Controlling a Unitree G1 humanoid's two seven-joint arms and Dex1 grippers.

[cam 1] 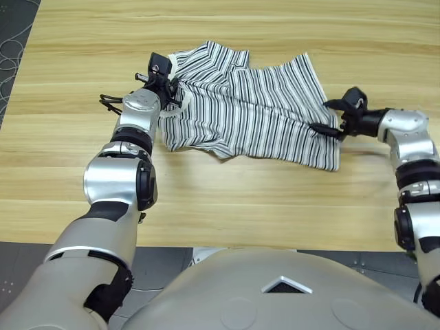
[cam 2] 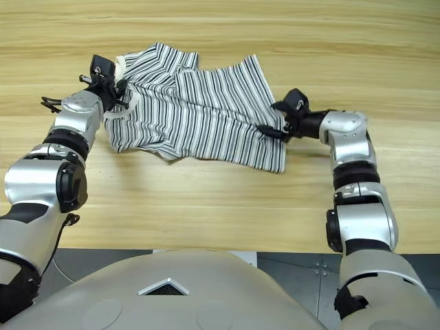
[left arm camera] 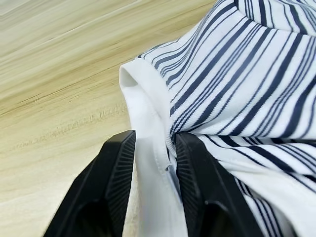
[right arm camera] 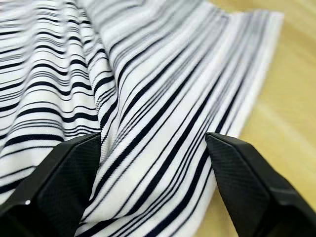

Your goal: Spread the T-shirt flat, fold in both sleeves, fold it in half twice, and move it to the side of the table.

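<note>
T-shirt (cam 1: 254,110) rumpled in the middle of the table (cam 1: 206,206) | left gripper (left arm camera: 154,143): wrist view shows jaws clamped on its white edge band | right gripper (right arm camera: 153,140): jaws wide apart astride the striped edge

A light, pale-grained wooden tabletop (cam 1: 240,199) spans the scene. Dark grey floor (cam 1: 15,48) with thin white looping lines lies at its left.

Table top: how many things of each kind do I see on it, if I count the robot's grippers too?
T-shirt: 1
Grippers: 2 (left gripper, right gripper)
Total: 3
</note>
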